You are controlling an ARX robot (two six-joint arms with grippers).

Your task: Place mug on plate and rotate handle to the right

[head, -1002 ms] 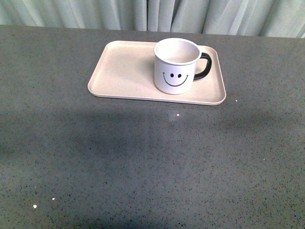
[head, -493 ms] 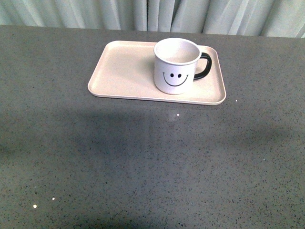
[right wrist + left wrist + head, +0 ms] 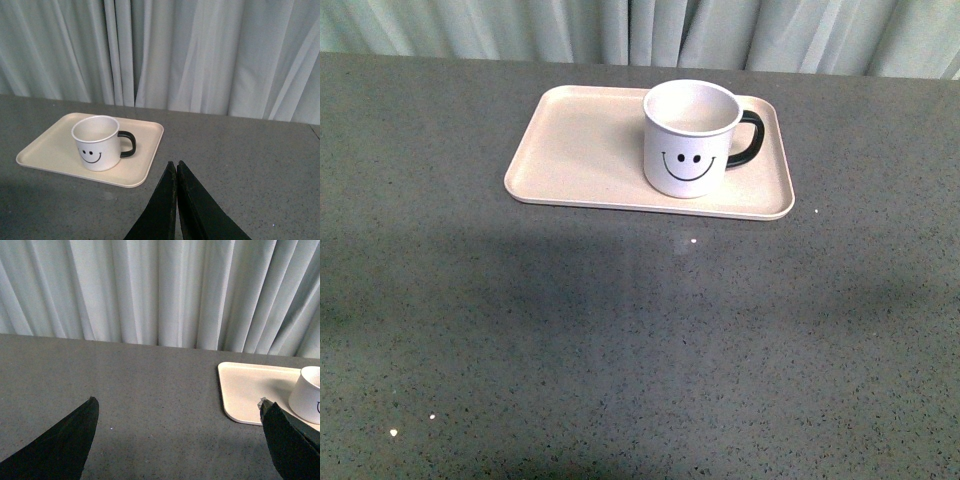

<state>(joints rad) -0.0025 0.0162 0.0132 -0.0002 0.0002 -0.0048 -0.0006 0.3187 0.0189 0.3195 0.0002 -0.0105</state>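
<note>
Left gripper [image 3: 177, 427] with jaws spread wide over bare table [image 3: 620, 330], plate [image 3: 580, 150] at 12 o'clock, mug [image 3: 688, 140] upright on its right half, handle [image 3: 748, 138] pointing to 3 o'clock, right gripper [image 3: 176, 172] pressed closed, empty.

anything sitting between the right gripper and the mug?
Nothing but surface. In the right wrist view, the stretch from the right gripper to the mug holds only bare grey table and the plate rim.
</note>
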